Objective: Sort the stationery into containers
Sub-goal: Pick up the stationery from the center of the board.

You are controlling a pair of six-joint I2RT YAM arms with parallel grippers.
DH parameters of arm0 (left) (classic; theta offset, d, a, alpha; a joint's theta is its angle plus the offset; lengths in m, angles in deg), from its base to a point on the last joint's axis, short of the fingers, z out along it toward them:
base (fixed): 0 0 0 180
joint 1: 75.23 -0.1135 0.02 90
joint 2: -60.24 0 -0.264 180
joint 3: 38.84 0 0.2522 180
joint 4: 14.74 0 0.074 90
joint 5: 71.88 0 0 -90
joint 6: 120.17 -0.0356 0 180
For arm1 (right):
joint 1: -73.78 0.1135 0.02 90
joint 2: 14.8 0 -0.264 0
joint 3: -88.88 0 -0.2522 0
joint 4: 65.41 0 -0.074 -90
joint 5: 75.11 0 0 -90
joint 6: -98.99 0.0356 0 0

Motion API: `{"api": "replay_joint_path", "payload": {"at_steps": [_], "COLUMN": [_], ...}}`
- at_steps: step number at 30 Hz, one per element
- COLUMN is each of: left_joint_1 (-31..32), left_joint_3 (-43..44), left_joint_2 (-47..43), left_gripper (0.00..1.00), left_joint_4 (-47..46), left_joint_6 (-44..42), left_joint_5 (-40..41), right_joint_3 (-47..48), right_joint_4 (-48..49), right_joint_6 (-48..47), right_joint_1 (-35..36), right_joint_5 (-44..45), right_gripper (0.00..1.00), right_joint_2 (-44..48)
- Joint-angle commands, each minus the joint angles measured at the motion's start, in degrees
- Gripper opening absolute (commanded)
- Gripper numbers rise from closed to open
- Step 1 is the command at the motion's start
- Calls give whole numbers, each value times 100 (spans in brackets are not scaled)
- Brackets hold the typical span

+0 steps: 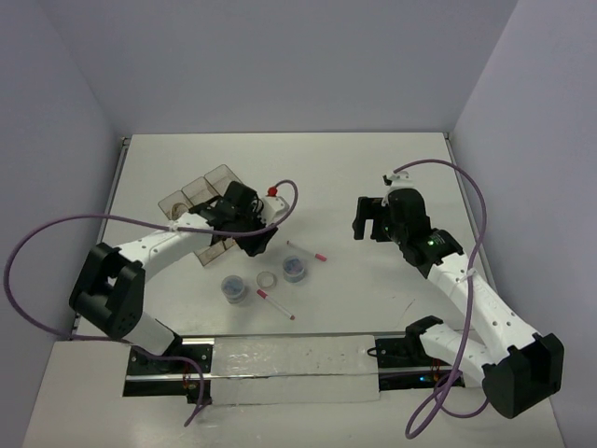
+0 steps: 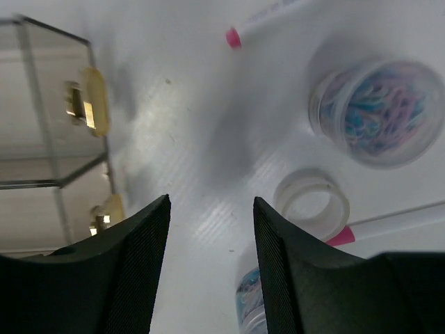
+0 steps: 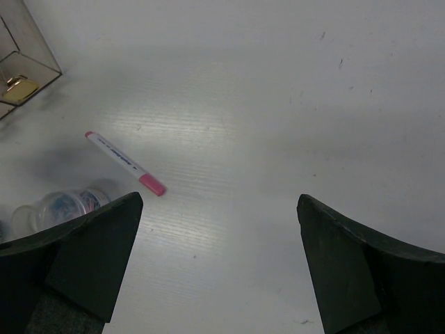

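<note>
Bins [image 1: 199, 192] near left tool [image 2: 210, 212] (jaws spread); tub [image 1: 295, 269], pen [image 1: 307, 250] outside on table [image 1: 373, 159]; right tool [image 3: 219, 209] released.

White matte worktop [image 1: 354, 168] enclosed by three plain, pale lavender-grey walls: back wall [image 1: 298, 56], left wall [image 1: 47, 140] and right wall [image 1: 541, 103]. Thin metal edging [image 1: 118, 168] borders the worktop's sides, and a dark rail [image 1: 280, 337] crosses its near edge. Lighting is even and diffuse, with soft shadows. Faint scuffs mark the surface.
</note>
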State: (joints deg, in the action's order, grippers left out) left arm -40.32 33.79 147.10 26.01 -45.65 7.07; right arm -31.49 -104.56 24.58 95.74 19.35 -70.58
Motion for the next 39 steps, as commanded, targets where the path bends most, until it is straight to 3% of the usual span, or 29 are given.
{"api": "replay_joint_path", "payload": {"at_steps": [1, 22, 23, 27, 29, 39], "left_joint_1": [351, 781, 790, 790, 790, 254], "left_joint_3": [-345, -906, -940, -883, -788, -99], "left_joint_2": [114, 334, 361, 645, 774, 137], "left_gripper": [58, 57, 55, 30, 2, 0], "left_joint_4": [-196, -296, -356, -405, -358, -7], "left_joint_6": [-246, -611, -576, -462, -415, -178], "left_joint_5": [153, 33, 159, 332, 371, 215], "right_joint_3": [93, 186, 186, 239, 278, 239], "right_joint_4": [-60, -220, -211, -222, -260, -256], "right_joint_6": [27, -163, -170, -180, -188, -118], "right_joint_1": [36, 36, 28, 28, 36, 36], "right_joint_5": [98, 408, 417, 460, 475, 477], "right_gripper": [100, 100, 100, 100, 100, 100], "right_joint_2": [200, 22, 12, -49, -73, 59]}}
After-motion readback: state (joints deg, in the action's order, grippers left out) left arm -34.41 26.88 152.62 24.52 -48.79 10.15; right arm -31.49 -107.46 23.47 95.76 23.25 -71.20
